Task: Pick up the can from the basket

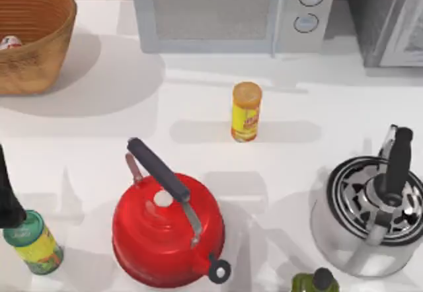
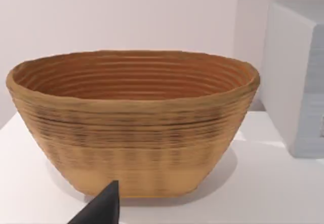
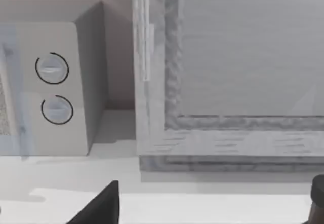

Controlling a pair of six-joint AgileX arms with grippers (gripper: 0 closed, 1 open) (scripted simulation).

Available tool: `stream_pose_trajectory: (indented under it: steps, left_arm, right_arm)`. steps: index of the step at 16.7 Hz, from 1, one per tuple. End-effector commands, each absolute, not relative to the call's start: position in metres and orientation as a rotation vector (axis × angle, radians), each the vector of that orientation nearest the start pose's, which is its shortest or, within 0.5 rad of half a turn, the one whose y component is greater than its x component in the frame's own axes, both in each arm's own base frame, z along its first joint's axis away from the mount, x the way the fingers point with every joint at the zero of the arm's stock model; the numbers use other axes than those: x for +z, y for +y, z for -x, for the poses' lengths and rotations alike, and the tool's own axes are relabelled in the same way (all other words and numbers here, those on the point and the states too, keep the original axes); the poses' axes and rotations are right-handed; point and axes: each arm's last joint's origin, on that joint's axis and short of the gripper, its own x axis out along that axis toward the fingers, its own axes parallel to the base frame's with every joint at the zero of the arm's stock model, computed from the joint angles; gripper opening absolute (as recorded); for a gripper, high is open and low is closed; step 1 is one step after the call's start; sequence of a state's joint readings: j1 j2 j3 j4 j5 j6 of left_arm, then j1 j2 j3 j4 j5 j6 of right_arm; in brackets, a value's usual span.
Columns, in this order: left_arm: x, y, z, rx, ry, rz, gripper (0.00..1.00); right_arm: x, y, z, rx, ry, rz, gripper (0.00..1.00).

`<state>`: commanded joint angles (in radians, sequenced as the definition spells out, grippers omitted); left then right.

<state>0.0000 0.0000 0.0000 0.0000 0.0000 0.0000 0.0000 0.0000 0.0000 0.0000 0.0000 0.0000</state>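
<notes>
Can (image 1: pixel 10 41) in basket (image 1: pixel 46 28); left gripper (image 2: pixel 104 209) nearby.

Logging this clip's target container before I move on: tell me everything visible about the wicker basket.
The large round orange-brown woven wicker basket stands upright on the white table at the top view's far left corner, partly cut by the picture's edge. Its deep ribbed walls flare outward to a wide rim; the inside is darker orange, the outer wall paler towards the base. A small whitish can with some red lies inside, mostly hidden by the wall. Nothing else touches the basket; a grey microwave stands apart beside it.
</notes>
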Motion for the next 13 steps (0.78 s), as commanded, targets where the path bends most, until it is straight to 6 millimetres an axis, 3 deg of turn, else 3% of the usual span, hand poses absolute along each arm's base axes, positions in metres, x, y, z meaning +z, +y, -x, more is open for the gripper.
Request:
stream_pose_trajectory:
  steps: [3,5,10,13]
  left_arm:
    - [0.162,-0.001,-0.106,0.001,-0.001,0.001,1.00]
    - [0.174,-0.001,-0.105,0.003,0.000,0.003,1.00]
    - [0.240,0.001,-0.113,0.005,0.086,0.007,1.00]
    - [0.286,0.003,-0.141,0.003,0.226,0.009,1.00]
  right_arm:
    - [0.160,-0.001,-0.106,0.000,0.000,0.000,1.00]
    - [0.160,-0.001,-0.106,0.000,0.000,0.000,1.00]
    - [0.160,-0.001,-0.106,0.000,0.000,0.000,1.00]
    - [0.160,-0.001,-0.106,0.000,0.000,0.000,1.00]
